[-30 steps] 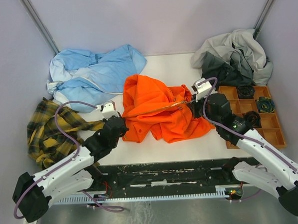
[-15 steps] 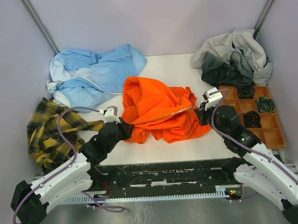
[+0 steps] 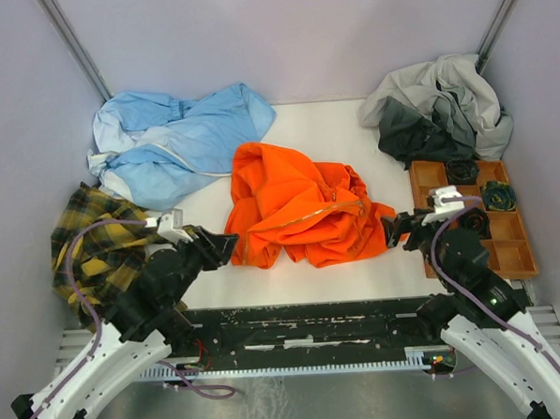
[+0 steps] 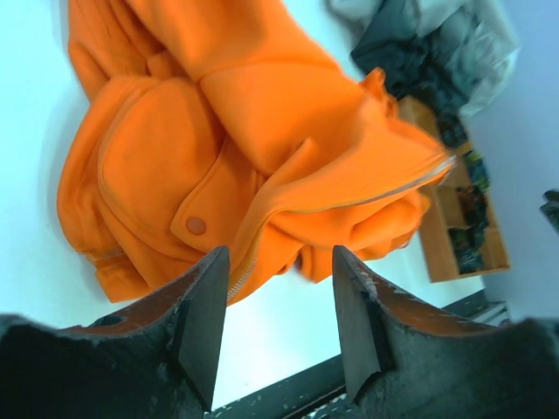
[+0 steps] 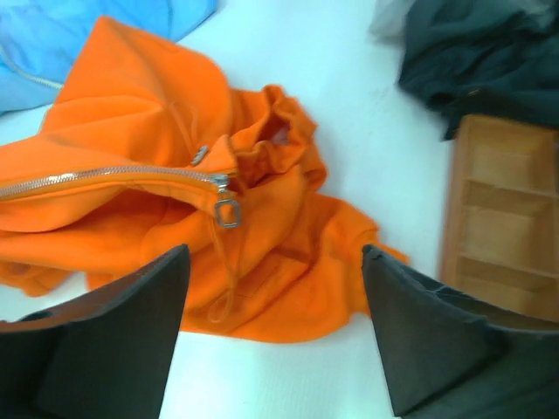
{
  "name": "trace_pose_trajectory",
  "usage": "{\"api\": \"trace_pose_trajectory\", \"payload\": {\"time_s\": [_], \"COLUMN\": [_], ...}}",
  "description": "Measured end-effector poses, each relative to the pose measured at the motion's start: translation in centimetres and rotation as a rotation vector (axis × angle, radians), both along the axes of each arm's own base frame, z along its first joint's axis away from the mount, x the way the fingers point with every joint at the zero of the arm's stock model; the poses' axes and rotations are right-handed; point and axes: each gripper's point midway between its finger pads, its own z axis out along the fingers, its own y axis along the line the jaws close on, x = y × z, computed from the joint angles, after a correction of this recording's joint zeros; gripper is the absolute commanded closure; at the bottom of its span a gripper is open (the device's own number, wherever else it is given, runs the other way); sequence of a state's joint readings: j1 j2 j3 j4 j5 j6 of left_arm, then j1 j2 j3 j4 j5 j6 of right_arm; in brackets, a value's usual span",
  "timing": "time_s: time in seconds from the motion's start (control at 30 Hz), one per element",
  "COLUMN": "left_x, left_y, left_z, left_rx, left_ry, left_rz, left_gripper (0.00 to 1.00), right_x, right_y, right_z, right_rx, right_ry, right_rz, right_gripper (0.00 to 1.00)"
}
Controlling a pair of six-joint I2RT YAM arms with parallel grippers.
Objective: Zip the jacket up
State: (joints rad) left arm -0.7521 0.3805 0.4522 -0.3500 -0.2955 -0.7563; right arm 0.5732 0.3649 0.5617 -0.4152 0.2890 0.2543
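White table (image 3: 323, 132), crumpled soft orange jacket (image 3: 294, 209)

The white desk (image 3: 323, 132) carries the orange jacket (image 3: 294, 204), crumpled at its middle. A blue garment (image 3: 173, 140) lies back left, a plaid shirt (image 3: 94, 247) at the left edge, a grey heap (image 3: 439, 103) back right, and a wooden tray (image 3: 503, 233) just in front of it.

No writing, label, brand, number or sign can be read in any view. On the jacket (image 3: 294, 204), the round snap (image 4: 196, 225) on its front and the metal zipper pull (image 5: 227, 211) at the end of its zipper are too blurred to show any marking.
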Motion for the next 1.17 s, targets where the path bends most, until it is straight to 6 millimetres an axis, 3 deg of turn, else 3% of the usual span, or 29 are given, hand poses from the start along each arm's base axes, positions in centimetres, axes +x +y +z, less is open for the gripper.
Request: {"api": "trace_pose_trajectory", "payload": {"time_s": [0.17, 0.23, 0.43, 0.73, 1.17], "left_x": [-1.8, -2.7, -5.1, -5.5, -5.3], "left_y": [2.4, 3.6, 7.1, 8.1, 8.4], "left_z": [4.4, 5.8, 8.3, 7.8, 7.1], "left_rx": [-0.073, -0.098, -0.156, -0.132, -0.112], "left_ry": [-0.08, -0.11, -0.182, -0.166, -0.153], "left_rz": [0.031, 0.048, 0.099, 0.125, 0.146], "left_gripper": [0.32, 0.24, 0.13, 0.09, 0.09], "right_x": [-1.9, -2.6, -4.6, -6.0, -5.9], "right_y": [-2.8, -3.8, -6.5, -7.6, -7.4], "right_z": [3.1, 4.1, 5.2, 4.3, 3.6], "right_rx": [0.048, 0.075, 0.175, 0.245, 0.234], "right_ry": [-0.074, -0.095, -0.111, -0.113, -0.098], "right_rz": [-0.086, -0.119, -0.22, -0.252, -0.252], "right_gripper": [0.01, 0.01, 0.01, 0.01, 0.01]}}
